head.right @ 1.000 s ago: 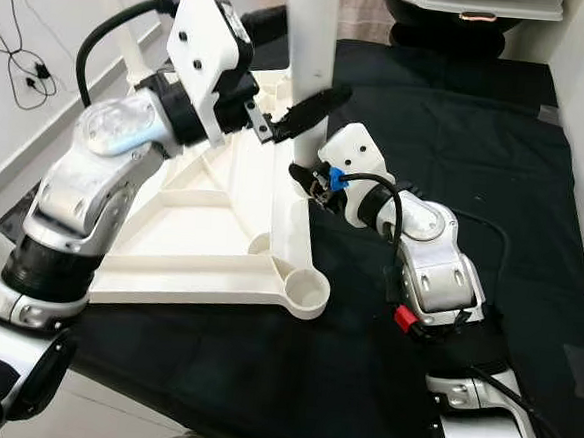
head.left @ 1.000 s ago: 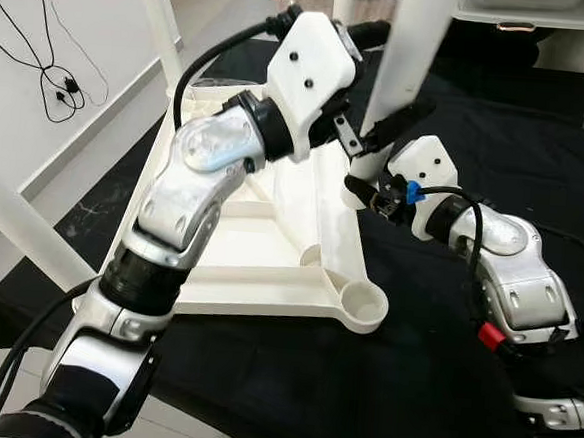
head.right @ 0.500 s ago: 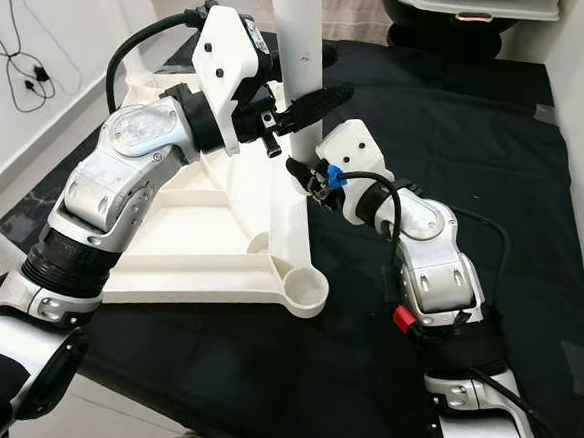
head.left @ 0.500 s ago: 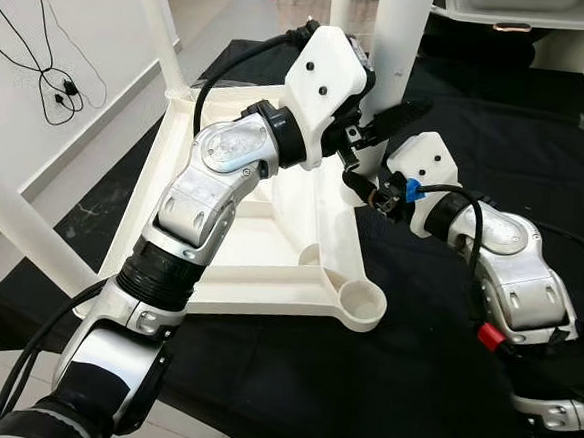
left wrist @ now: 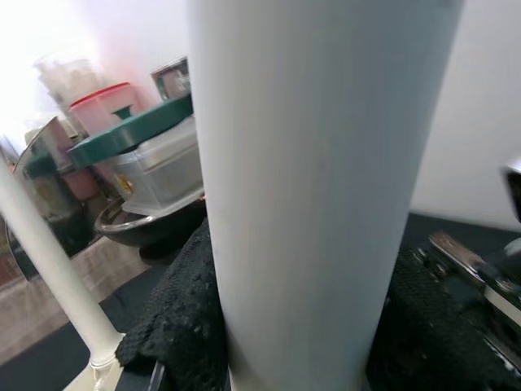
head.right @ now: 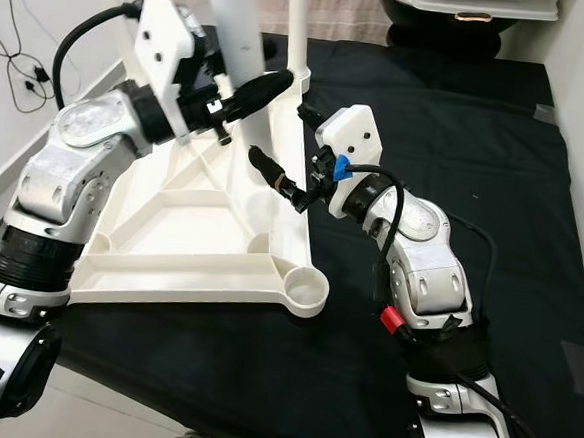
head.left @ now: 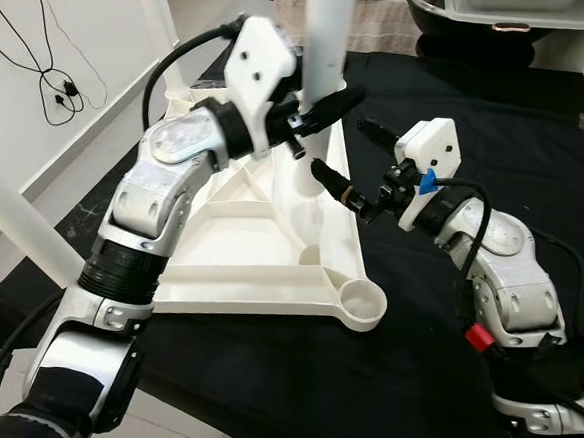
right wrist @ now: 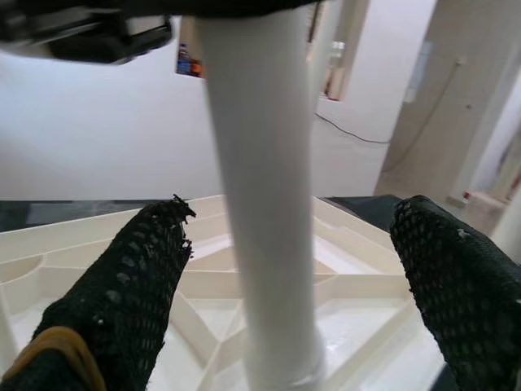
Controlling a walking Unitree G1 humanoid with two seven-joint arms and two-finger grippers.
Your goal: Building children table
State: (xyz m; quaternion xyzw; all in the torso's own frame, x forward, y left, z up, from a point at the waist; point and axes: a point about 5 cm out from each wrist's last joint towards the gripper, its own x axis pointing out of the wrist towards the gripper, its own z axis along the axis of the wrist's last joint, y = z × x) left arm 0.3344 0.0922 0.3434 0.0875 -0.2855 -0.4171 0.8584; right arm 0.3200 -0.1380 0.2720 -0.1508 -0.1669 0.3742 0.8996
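A white plastic children's tabletop lies upside down on a bench covered in black cloth, its ribbed underside up so the legs can be fitted into the round corner sockets. Nearest the robot, at the tabletop's near right corner, one socket sits empty, apparently awaiting a leg. Farther along the tabletop's right edge, a white table leg is held in the air over the tabletop. The left gripper is clamped around this leg partway up, its black fingers pressed against both sides, probably to hold it vertical. The right gripper hovers just beside the leg's lower part, its fingers spread apart and holding nothing. Beyond the bench's far edge sit stacked storage containers.
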